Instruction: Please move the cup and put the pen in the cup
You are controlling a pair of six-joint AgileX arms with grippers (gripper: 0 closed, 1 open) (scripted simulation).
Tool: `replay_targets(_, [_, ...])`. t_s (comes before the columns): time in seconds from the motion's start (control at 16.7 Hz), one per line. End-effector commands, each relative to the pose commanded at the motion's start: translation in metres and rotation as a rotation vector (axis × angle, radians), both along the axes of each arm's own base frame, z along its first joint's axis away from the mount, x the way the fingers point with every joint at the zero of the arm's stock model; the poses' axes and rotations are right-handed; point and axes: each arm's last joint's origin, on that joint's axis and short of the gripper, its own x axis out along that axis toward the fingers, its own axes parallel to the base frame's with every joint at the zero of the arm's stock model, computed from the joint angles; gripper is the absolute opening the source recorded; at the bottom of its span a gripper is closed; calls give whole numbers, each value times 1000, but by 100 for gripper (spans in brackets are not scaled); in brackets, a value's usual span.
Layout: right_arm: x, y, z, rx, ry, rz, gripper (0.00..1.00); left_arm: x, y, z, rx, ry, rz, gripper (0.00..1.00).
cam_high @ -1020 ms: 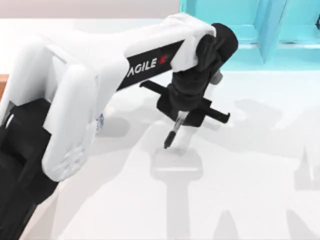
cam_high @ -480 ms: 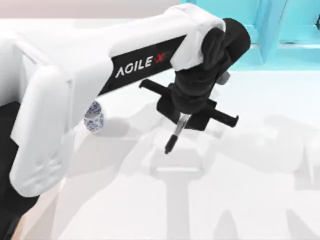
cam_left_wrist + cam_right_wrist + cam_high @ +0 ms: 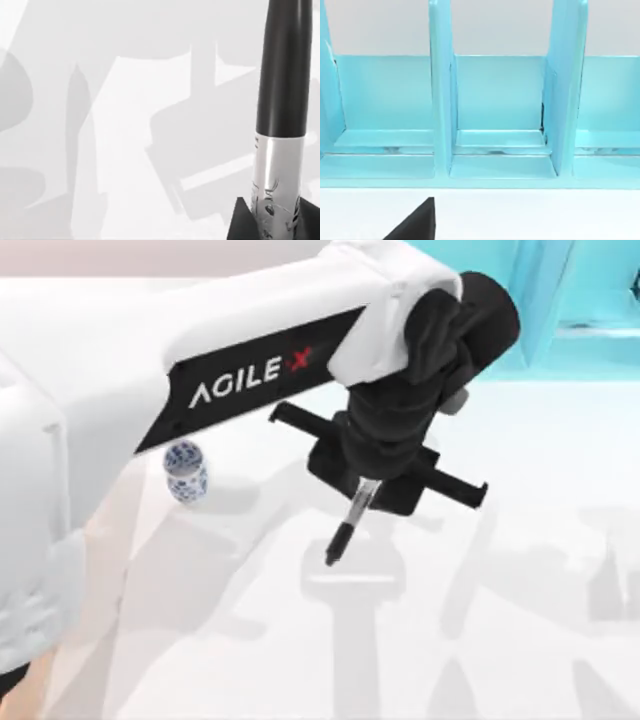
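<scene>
Above the table (image 3: 520,640), the left gripper (image 3: 366,480) clamps the pen (image 3: 350,524), well apart from the upright cup (image 3: 186,471).

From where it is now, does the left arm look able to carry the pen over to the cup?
Probably yes. The left gripper holds the pen clear above the table, and nothing stands between it and the upright cup to its left.

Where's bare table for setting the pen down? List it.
Bare table spreads right of the pen held by the left gripper, and below it. Crowded: the left side, with the cup beside the arm, and the turquoise rack behind.
</scene>
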Motion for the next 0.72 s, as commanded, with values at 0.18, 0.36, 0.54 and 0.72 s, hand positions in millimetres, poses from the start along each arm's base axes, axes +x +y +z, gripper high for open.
replay_targets(0.18, [0,0,0,0,0,0,100,-7,0,3,5,4,-1,0])
replay_targets(0.36, [0,0,0,0,0,0,100,-4,1,3,3,4,2,0])
replay_targets(0.54, [0,0,0,0,0,0,100,-3,3,4,-9,-11,3,0])
replay_targets(0.72, [0,0,0,0,0,0,100,6,12,3,-74,-64,3,0])
